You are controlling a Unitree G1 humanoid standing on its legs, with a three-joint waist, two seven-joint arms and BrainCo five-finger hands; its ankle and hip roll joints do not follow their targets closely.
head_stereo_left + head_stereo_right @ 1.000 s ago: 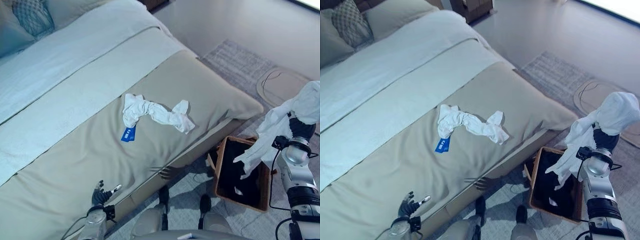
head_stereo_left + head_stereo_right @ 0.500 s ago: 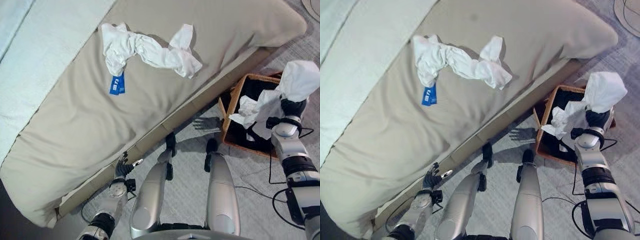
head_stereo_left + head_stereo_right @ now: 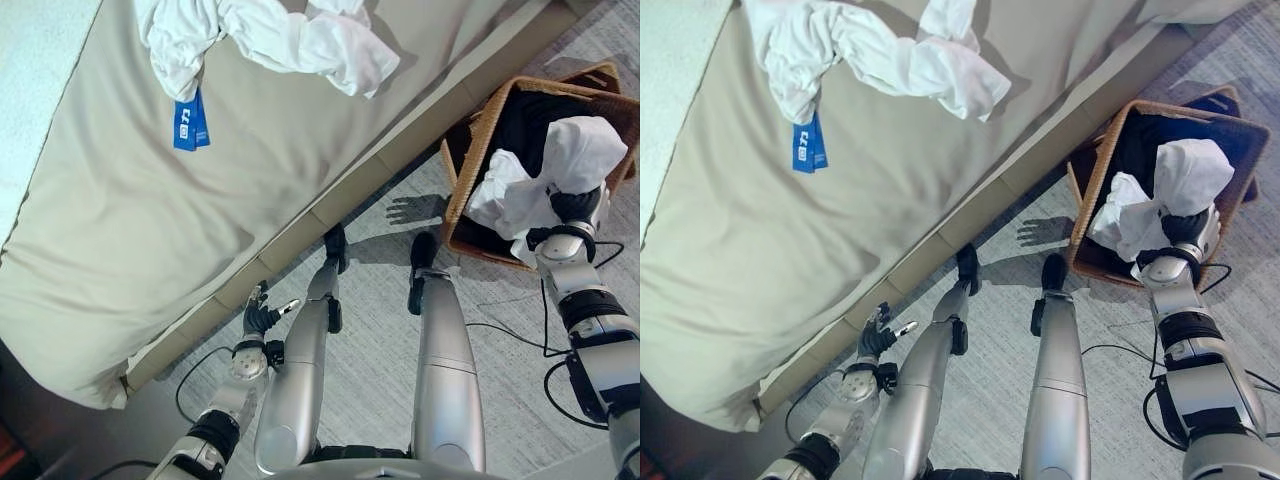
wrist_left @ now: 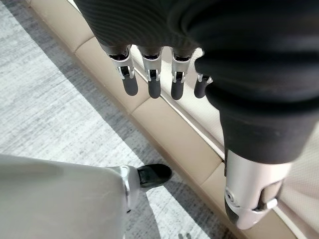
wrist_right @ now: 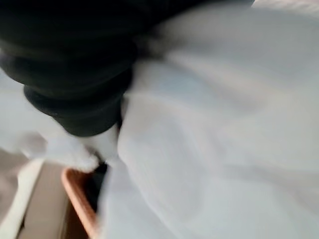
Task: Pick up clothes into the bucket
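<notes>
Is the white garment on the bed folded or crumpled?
Crumpled: the white garment lies twisted in a rope-like bunch on the bed, blue tag hanging out.

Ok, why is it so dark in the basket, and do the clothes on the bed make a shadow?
Left eye view: the basket has tall walls and looks dark inside, while the white cloth over it catches the light. The white clothes throw a soft shadow on the beige cover. Left wrist view: the carpet is brightly lit.

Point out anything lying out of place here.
A crumpled white garment with a blue tag lies on the bed, not in the basket. The right hand holds another white garment over the basket.
</notes>
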